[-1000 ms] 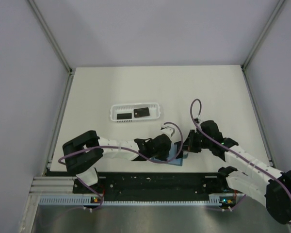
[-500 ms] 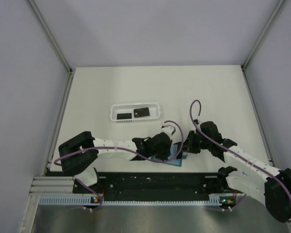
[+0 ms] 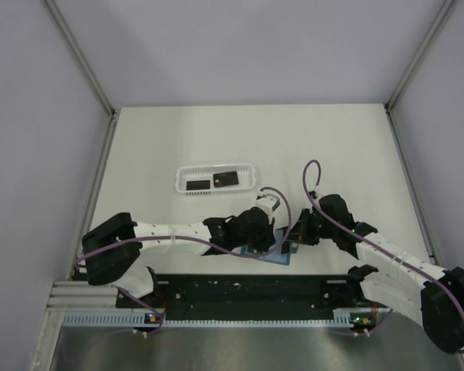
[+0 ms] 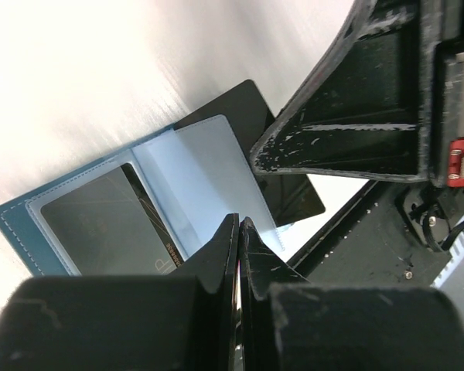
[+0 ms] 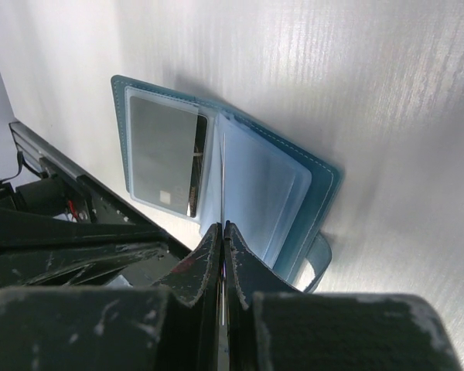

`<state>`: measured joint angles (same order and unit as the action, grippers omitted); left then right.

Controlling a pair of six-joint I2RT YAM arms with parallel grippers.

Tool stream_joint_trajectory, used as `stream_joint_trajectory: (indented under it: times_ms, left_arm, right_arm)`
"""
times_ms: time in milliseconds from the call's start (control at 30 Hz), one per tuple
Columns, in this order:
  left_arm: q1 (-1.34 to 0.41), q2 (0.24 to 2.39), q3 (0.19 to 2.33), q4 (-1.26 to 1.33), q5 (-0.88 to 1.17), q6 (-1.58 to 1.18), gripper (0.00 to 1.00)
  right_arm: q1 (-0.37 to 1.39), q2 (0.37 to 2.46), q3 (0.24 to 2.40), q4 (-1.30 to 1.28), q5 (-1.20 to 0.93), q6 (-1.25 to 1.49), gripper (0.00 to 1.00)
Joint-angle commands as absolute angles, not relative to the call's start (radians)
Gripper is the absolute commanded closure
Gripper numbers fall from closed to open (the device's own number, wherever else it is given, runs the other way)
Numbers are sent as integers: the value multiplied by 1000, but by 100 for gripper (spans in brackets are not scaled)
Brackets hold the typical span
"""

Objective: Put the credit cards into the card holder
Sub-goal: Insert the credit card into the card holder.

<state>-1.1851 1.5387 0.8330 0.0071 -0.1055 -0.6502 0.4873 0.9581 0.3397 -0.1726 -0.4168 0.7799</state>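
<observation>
Left tool (image 4: pixel 238 224) (closed, like right tool (image 5: pixel 223 228)) has seemingly edged across card holder (image 5: pixel 257 185).

No word, number or brand can be read with certainty in any view. On the credit card (image 4: pixel 100 224) that is kept in the clear sleeve of the card holder (image 4: pixel 15 224), a few pale characters are seen at its lower edge from the left wrist, but they are too blurred to be spelled out. On the two credit cards (image 3: pixel 226 178) in the white basket (image 3: pixel 216 166), only faint light marks are noticed, too small to be read.
</observation>
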Motion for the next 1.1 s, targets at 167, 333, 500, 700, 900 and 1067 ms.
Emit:
stream_joint_trajectory:
  times_ms: [167, 333, 500, 700, 900, 1067]
  left_arm:
    - [-1177, 1390, 799, 43, -163, -641, 100]
    - [-1163, 1338, 762, 25, -193, -644, 100]
    - [-1144, 1298, 720, 18, -209, -653, 100]
    - [-1118, 1261, 681, 5, -221, -673, 100]
    - [-1088, 1218, 628, -31, -245, -695, 100]
    - [-1057, 1227, 598, -46, -245, -696, 100]
  right_arm:
    - [476, 956, 342, -100, -459, 799, 100]
    - [477, 966, 337, -58, -489, 825, 100]
    - [479, 986, 339, -18, -503, 845, 100]
    - [505, 1034, 350, -8, -480, 854, 100]
    - [563, 1109, 382, 41, -437, 868, 100]
    - [609, 1157, 408, 67, -419, 885, 100]
